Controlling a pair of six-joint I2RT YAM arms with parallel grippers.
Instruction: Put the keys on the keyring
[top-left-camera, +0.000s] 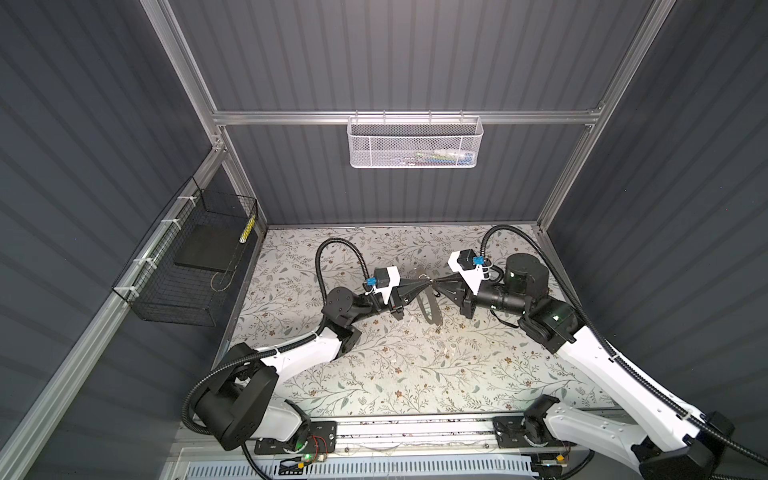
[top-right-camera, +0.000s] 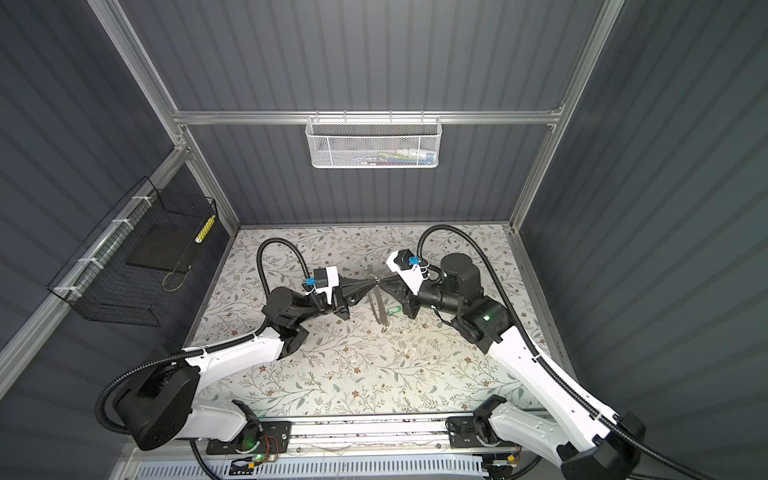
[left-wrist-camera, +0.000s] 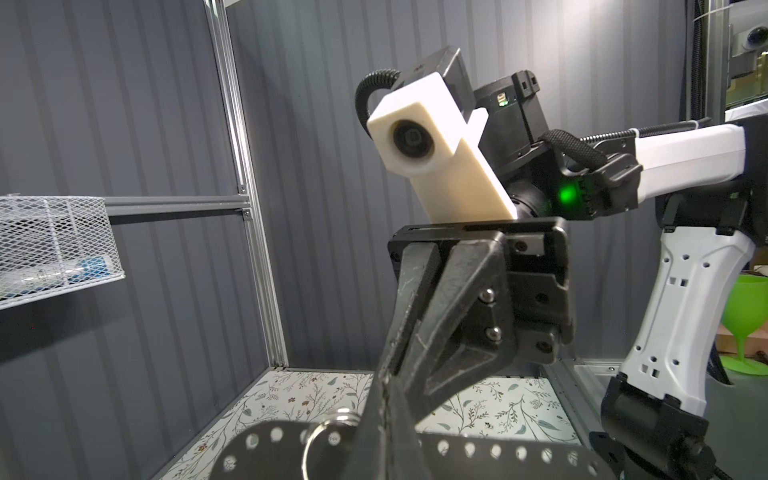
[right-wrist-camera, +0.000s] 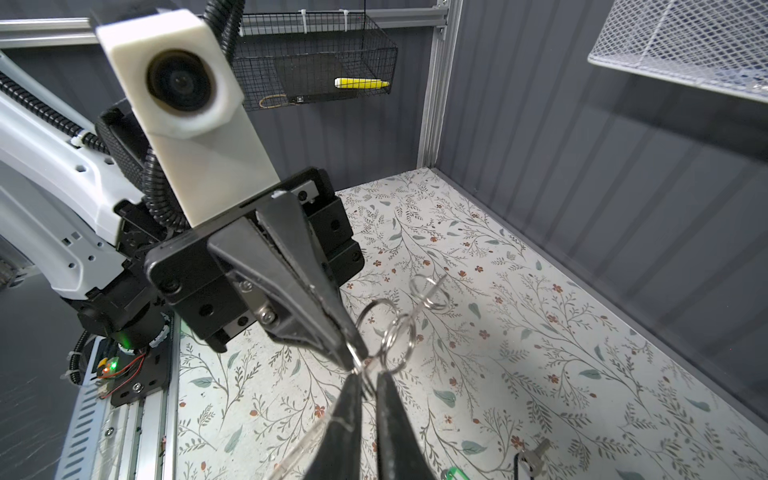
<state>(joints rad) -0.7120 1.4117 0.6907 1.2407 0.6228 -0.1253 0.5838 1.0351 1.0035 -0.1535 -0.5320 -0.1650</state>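
Note:
Both grippers meet tip to tip above the middle of the table. My left gripper (top-left-camera: 429, 283) (right-wrist-camera: 352, 360) is shut on a thin metal ring (right-wrist-camera: 373, 319). My right gripper (top-left-camera: 436, 282) (right-wrist-camera: 368, 375) has its jaws almost together, pinching the rim of a second ring (right-wrist-camera: 399, 341) right beside the first. The keyring's green tag (top-right-camera: 392, 311) (right-wrist-camera: 455, 473) shows on the table below the right gripper; I cannot tell whether it is joined to the held rings. A silver key (right-wrist-camera: 536, 455) with a black loop lies near the tag.
A dark perforated strip (top-left-camera: 430, 308) (left-wrist-camera: 478, 451) shows just below the tips; I cannot tell whether it hangs or lies flat. Another ring (right-wrist-camera: 430, 293) sits farther back. A white mesh basket (top-left-camera: 415, 141) hangs on the back wall and a black wire basket (top-left-camera: 187, 266) on the left wall.

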